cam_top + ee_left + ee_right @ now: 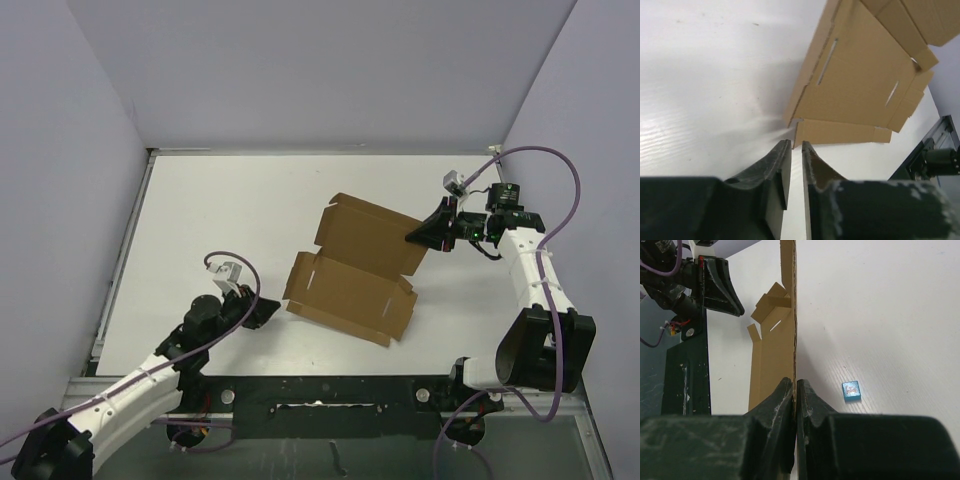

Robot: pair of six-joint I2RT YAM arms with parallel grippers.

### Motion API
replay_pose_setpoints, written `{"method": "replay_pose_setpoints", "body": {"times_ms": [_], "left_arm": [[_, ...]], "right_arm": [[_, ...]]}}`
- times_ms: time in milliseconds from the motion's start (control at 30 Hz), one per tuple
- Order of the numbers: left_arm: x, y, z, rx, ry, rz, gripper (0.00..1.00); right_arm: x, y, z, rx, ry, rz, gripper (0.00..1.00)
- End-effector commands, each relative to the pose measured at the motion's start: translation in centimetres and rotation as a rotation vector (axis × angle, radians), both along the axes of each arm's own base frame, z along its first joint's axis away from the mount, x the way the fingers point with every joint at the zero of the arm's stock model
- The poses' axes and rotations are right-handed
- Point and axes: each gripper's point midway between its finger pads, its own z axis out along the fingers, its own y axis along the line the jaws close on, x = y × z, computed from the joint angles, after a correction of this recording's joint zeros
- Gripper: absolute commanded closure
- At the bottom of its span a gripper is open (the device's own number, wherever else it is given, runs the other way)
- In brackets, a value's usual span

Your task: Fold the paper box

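Observation:
The paper box point(350, 285) is an unfolded brown cardboard sheet with flaps and slits in the middle of the table. Its near half lies flat and its far half point(370, 235) is lifted along a crease. My right gripper point(412, 238) is shut on the right edge of that lifted half; in the right wrist view the cardboard point(772, 365) runs edge-on between the fingertips point(795, 381). My left gripper point(265, 315) is held a little above the table just off the box's near-left corner point(796, 125). Its jaws point(796, 143) stand a narrow gap apart with only table between them.
A small blue cube point(851, 390) lies on the table beyond the lifted half, near my right gripper. White walls enclose the table at the back and on both sides. A dark rail point(320, 390) runs along the near edge by the arm bases.

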Motion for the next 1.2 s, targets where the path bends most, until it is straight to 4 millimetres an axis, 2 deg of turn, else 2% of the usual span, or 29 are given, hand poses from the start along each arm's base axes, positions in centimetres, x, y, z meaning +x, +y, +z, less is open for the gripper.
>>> {"method": "replay_pose_setpoints", "body": {"times_ms": [0, 133, 400, 800, 1167], "left_arm": [[0.6, 1.6, -0.8, 0.059, 0.063, 0.079, 0.90], [1.1, 1.3, -1.7, 0.070, 0.075, 0.075, 0.92], [2.8, -1.1, -0.8, 0.015, 0.027, 0.005, 0.92], [1.3, -3.1, 0.1, -0.068, 0.010, -0.135, 0.88], [0.4, -4.3, -0.4, -0.080, 0.056, -0.219, 0.83]], "right_arm": [[0.1, 0.4, 0.5, 0.016, -0.021, 0.020, 1.00], [0.1, 0.4, 0.4, 0.016, -0.018, 0.021, 1.00], [0.1, 0.5, 0.2, 0.015, -0.015, 0.023, 1.00], [0.1, 0.6, 0.1, 0.013, -0.013, 0.026, 1.00], [0.1, 0.6, 0.2, 0.013, -0.013, 0.026, 1.00]]}}
